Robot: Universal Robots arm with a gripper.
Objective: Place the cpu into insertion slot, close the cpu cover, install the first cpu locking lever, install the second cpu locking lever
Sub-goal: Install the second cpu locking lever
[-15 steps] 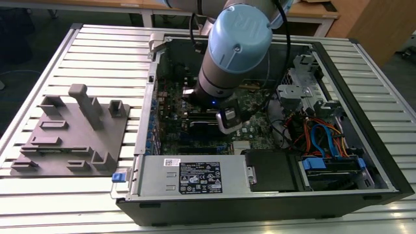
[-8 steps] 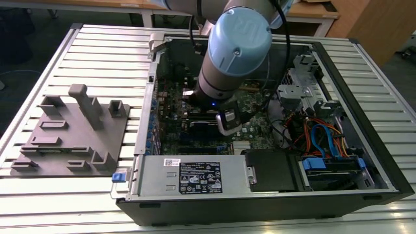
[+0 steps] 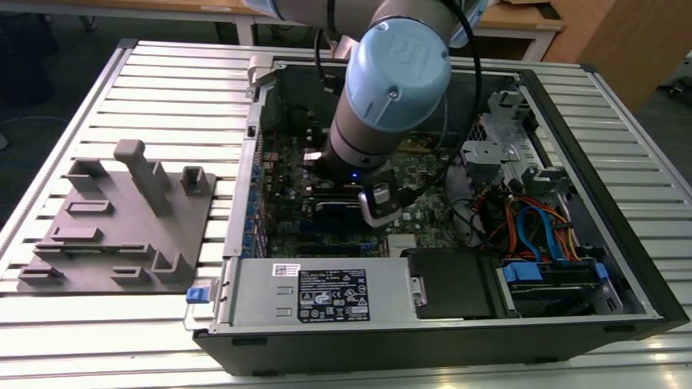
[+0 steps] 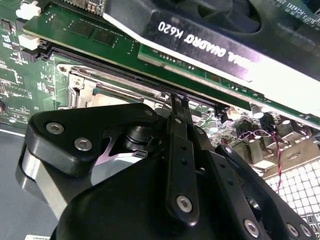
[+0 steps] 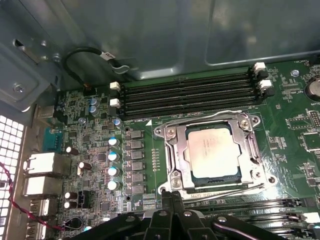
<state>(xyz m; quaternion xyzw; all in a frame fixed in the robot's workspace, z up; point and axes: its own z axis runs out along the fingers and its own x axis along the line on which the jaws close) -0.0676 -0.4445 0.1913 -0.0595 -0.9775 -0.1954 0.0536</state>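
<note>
Black gripper [image 5: 172, 197] fingers, pressed together with nothing we can see between them, poise at the edge of the slot [image 5: 167, 150], where we judge a locking lever runs. We see the cpu [image 5: 214, 150] seated in that slot, the cover [image 5: 248, 145] down around it. Around it, the open case [image 3: 605, 243] holds the board [image 3: 284, 203] and wiring.

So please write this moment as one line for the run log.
cpu: seated in insertion slot | cpu cover: closed over it | end effector: shut, empty, at the socket edge
</note>
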